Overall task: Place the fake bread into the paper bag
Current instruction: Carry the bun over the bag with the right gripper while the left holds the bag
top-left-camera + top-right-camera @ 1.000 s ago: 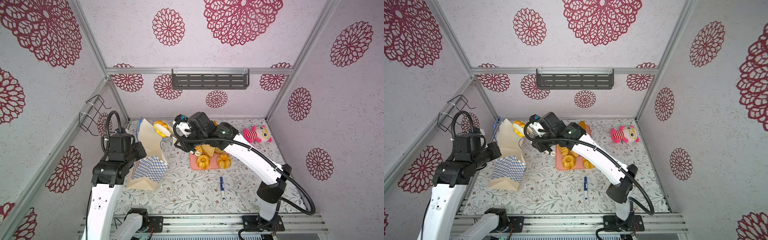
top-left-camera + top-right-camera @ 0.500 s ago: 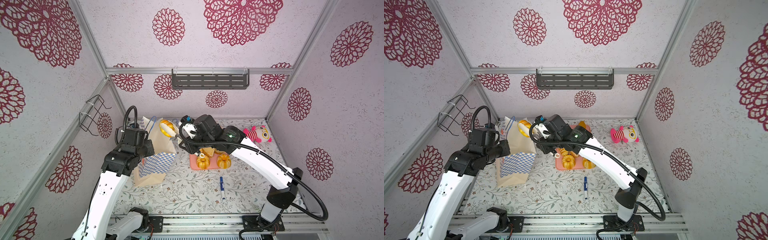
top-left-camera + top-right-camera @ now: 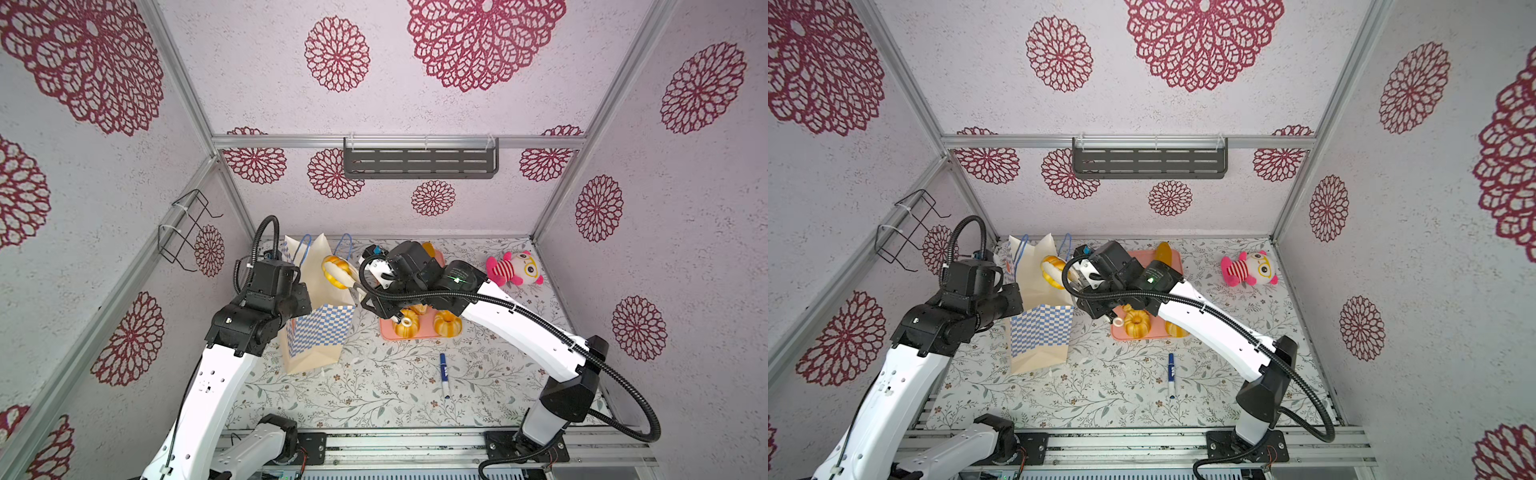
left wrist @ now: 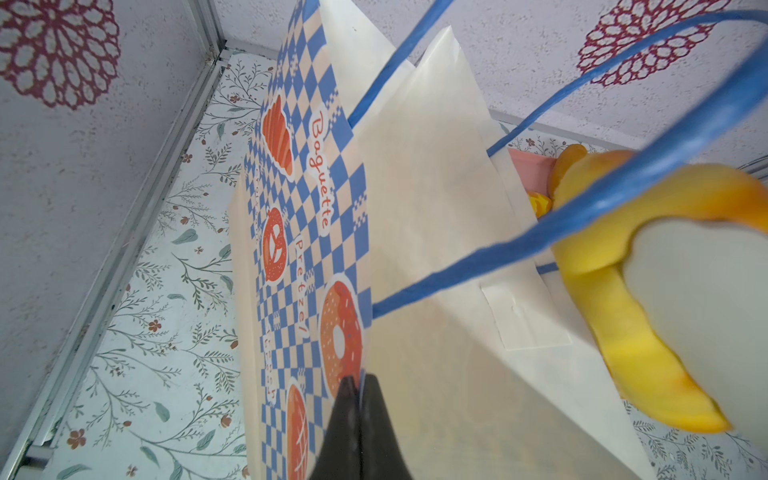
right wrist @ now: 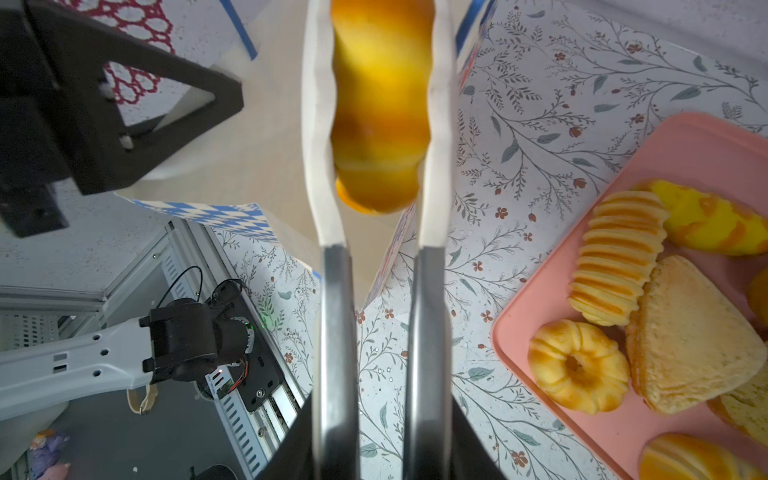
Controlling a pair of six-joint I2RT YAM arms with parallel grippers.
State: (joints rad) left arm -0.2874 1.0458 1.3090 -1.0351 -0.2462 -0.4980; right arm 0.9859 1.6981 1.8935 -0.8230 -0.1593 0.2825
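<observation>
The left arm [image 3: 220, 374] comes up from the front rail, bends at the elbow and leans in to the paper bag [image 3: 318, 332] from the left. The left arm's jaws are pinched tight on the bag's wall just under the rim, with the black fingertips [image 4: 343, 415] either side of the paper. The bag stands upright on the table [image 3: 374, 399] with its mouth open and its blue cord handles up, just left of the pink tray [image 3: 388, 336].

The right arm [image 3: 519, 328] stretches low from the front right, over the tray and across the middle. The right arm's jaws, with their long white fingers [image 5: 318, 124], are closed partway on a yellow loaf [image 3: 332, 266], which they squeeze between them. The loaf hangs at the bag's open mouth, by the rim on the tray side, and one handle loop crosses in front of it in the left wrist view. I cannot tell how deep it sits.

More fake bread lies on the tray, partly hidden under that arm: ring cakes [image 3: 406, 327], a ridged loaf [image 5: 619, 257] and a triangular pie [image 5: 690, 332]. A pink striped plush toy [image 3: 513, 268] lies toward the back right corner. A blue pen [image 3: 444, 374] lies on the table in front of the tray, apart from it. A grey shelf [image 3: 419, 162] hangs on the back wall and a wire rack [image 3: 187, 228] on the left wall.
</observation>
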